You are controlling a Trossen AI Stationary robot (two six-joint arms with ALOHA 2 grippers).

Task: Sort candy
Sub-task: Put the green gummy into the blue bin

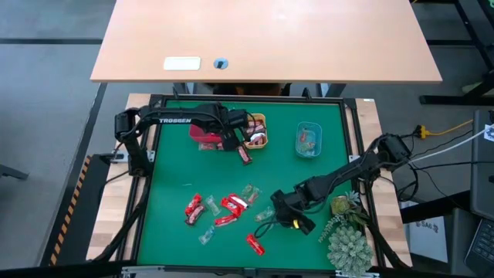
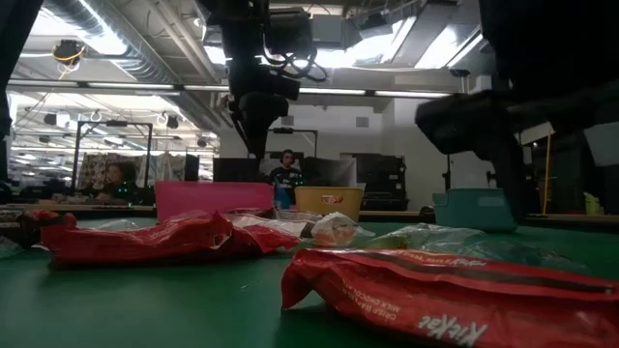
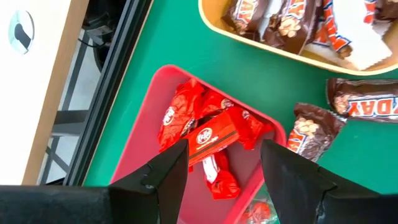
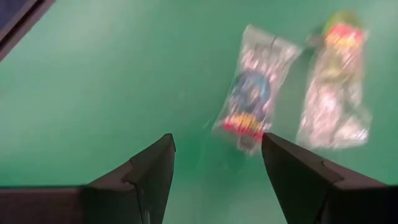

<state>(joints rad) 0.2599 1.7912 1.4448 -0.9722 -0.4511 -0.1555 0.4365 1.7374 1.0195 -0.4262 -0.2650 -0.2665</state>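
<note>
Over the red tray (image 3: 140,149) the left gripper (image 3: 224,171) hangs with its jaws spread and nothing between them. Below that gap the tray holds a heap of shiny red wrapped candy (image 3: 208,134). Beside the red tray stands the orange tray (image 3: 261,37), filled with dark brown-and-white bars (image 3: 298,22). Two more brown bars (image 3: 314,127) lie loose on the green mat (image 1: 170,170) just beside the red tray, one near the orange tray's rim. On the red tray's far side the mat ends at a black frame rail (image 3: 109,106), so there is little room that way.

Away from the red tray, toward the near side of the mat, the right gripper (image 4: 217,165) hovers low with its jaws released and empty. Two clear greenish sweets (image 4: 252,102) lie flat just ahead of its fingertips, side by side and not touching them; the one with a blue and red print lies closest to the gap. Bare mat lies open to one side of the right gripper.

Between the two grippers, seen from above, a loose scatter of red sweets (image 1: 224,207) and clear ones lies on the mat, with one red piece (image 1: 255,245) set apart nearer the front edge. The teal tray (image 1: 309,140) sits past the orange tray from the red one, with a few pieces inside. A spiky green plant (image 1: 347,243) stands at the mat's corner, close beside the right arm.
</note>
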